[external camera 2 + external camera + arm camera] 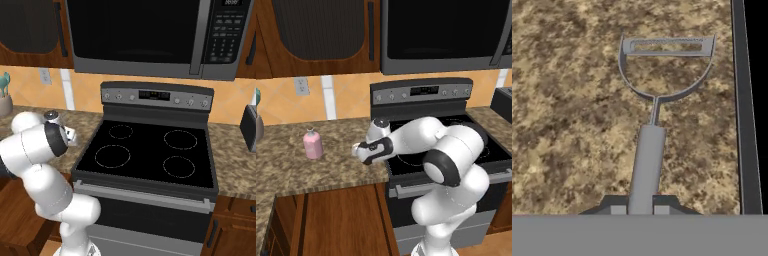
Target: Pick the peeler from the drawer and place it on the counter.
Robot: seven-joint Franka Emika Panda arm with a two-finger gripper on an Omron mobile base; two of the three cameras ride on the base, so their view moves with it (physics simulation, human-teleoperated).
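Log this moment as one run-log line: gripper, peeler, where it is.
gripper: shut on peeler | peeler: held over counter, beside stovetop edge | release: not yet

Gripper (640, 210) fingertips mostly cut off by the hand view's bottom edge; peeler (654, 110) handle end hidden between them. In the left base view the arm hides the gripper; drawer (331, 220) front cut off at the bottom edge.

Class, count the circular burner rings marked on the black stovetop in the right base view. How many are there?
4: on the stovetop, back left, back right, front left, front right. None seems hidden.
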